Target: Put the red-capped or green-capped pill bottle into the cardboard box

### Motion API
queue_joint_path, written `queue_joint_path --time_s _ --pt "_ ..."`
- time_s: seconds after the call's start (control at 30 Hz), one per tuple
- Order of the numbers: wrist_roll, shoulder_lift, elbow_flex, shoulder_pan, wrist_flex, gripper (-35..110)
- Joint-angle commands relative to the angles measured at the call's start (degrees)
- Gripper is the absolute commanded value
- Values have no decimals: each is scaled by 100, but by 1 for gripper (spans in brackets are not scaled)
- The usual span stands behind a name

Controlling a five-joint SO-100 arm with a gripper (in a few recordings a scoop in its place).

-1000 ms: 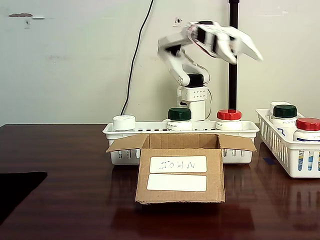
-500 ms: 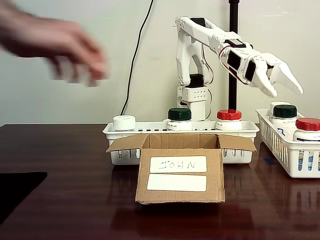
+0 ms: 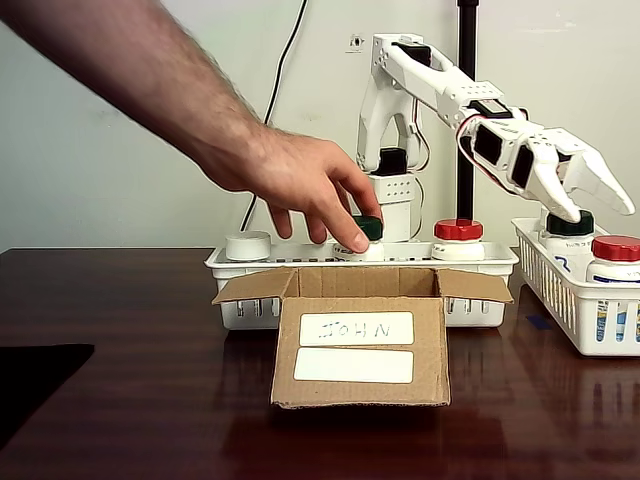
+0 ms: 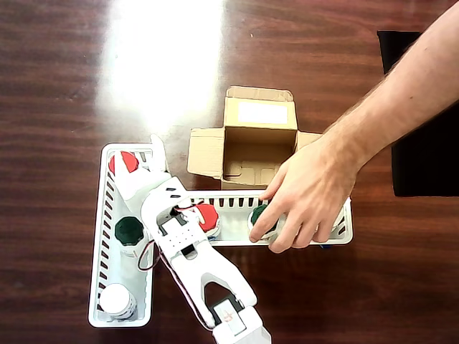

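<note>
At the right of the fixed view, the white tool (image 3: pixel 590 190) hangs above a white slotted basket (image 3: pixel 560 285), its fingers apart and gripping nothing. The red-capped pill bottle (image 3: pixel 458 239) stands in another white basket (image 3: pixel 250 268) behind the open cardboard box (image 3: pixel 361 340) at mid-frame on the dark worktop (image 3: pixel 130 400). A person's hand (image 3: pixel 295 185) reaches from upper left, fingertips on a green-capped bottle (image 4: pixel 258 218).

Cardboard box (image 3: pixel 361 345) before basket (image 3: pixel 480 262) holding pill bottle (image 3: pixel 458 240).
</note>
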State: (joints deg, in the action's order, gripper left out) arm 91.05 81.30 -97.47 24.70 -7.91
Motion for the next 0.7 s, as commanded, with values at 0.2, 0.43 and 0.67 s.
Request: queue_joint_path --time_s 0.2,0.43,0.67 --pt "-246 105 466 378 -246 61" --pt "-246 44 211 554 -246 61" --pt "-105 -308 202 448 -369 61"
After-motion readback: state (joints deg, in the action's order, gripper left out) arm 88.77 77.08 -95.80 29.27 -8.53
